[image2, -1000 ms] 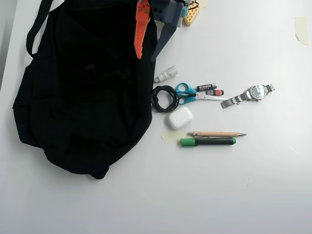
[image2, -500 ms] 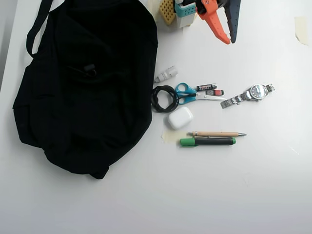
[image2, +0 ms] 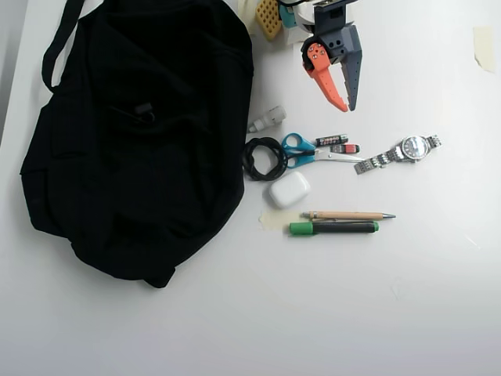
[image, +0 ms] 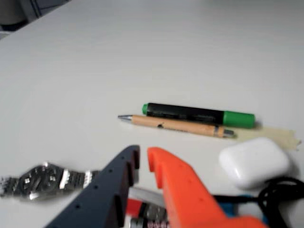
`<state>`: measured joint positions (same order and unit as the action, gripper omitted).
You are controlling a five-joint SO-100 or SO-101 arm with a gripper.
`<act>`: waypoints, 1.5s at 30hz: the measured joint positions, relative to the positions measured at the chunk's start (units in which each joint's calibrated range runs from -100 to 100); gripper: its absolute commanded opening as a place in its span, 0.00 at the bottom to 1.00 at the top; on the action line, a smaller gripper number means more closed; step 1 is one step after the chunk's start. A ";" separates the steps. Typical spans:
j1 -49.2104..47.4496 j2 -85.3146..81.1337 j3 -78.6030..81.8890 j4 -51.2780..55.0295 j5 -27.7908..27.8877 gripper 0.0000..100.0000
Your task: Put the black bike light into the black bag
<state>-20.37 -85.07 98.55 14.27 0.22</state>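
Observation:
The black bag (image2: 133,157) fills the left half of the overhead view, strap running off the top left. A small black lump with a loop, the black bike light (image2: 142,112), lies on the bag's upper middle fabric; I cannot tell whether it has dropped inside. My gripper (image2: 345,107) hangs well to the right of the bag, above the table near the scissors (image2: 301,150). Its orange and dark fingers are shut to a thin gap with nothing between them. In the wrist view the gripper (image: 143,154) points over the table; bag and light are out of that view.
Right of the bag lie a coiled black cable (image2: 264,158), a white earbud case (image2: 289,189), two black-and-red sticks (image2: 333,141), a steel watch (image2: 403,149), a wooden pen (image2: 348,215), a green marker (image2: 334,227) and a white plug (image2: 266,120).
The arm swung from over the bag's top edge to the right and came down toward the scissors. Its fingers narrowed. The small black lump now shows clearly on the bag.

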 measured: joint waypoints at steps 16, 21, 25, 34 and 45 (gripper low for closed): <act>4.18 -0.83 0.17 29.57 0.10 0.02; 4.18 -0.75 0.17 32.47 0.10 0.02; 4.11 -0.75 0.17 34.85 0.10 0.02; 4.18 -0.75 0.17 35.96 0.10 0.02; 4.18 -0.75 0.17 35.96 0.10 0.02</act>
<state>-16.18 -85.82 98.72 50.23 0.32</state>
